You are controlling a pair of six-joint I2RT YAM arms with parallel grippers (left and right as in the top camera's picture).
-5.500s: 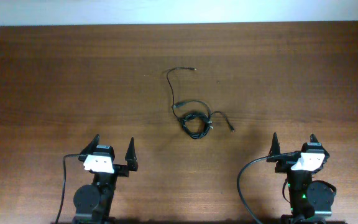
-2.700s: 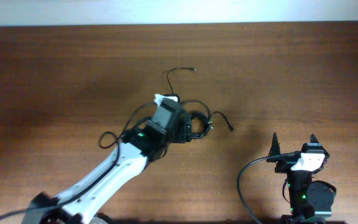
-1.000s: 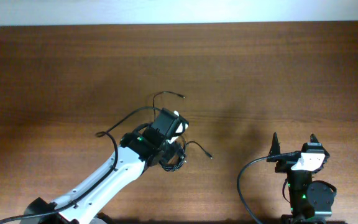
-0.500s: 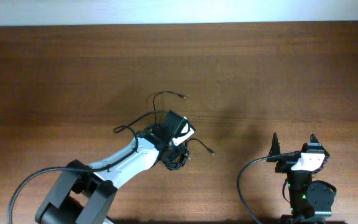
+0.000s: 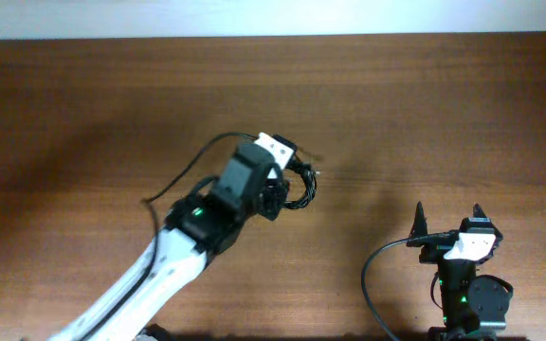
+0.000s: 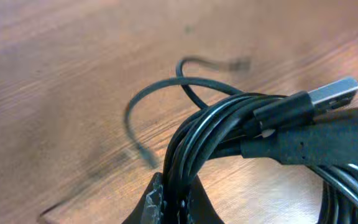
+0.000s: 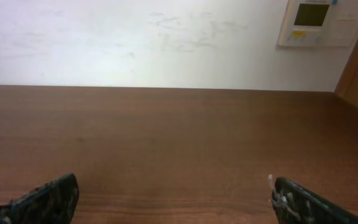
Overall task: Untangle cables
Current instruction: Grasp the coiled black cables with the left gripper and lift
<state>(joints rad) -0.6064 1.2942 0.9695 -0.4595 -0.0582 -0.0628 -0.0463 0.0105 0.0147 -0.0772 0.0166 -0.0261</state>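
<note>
The cables point(image 5: 300, 190) are a bundle of thin black wires, seen in the overhead view at the table's middle, partly hidden under the left arm's wrist. In the left wrist view the cables point(image 6: 241, 124) rise in a thick loop, with a silver-tipped plug point(image 6: 334, 92) at the right and a loose end curling over the wood. My left gripper point(image 6: 180, 202) is shut on the bundle, its fingers pressed against both sides of the strands. My right gripper point(image 5: 446, 220) stands open at the near right, far from the cables; its fingertips point(image 7: 55, 199) hold nothing.
The left arm point(image 5: 192, 237) stretches diagonally from the near left edge to the middle. A thicker black arm cable point(image 5: 373, 284) loops beside the right arm's base. A pale wall with a control panel point(image 7: 312, 22) stands beyond the table's far edge.
My left gripper has closed on the cable bundle and carried it up and to the right. The right arm has not moved.
</note>
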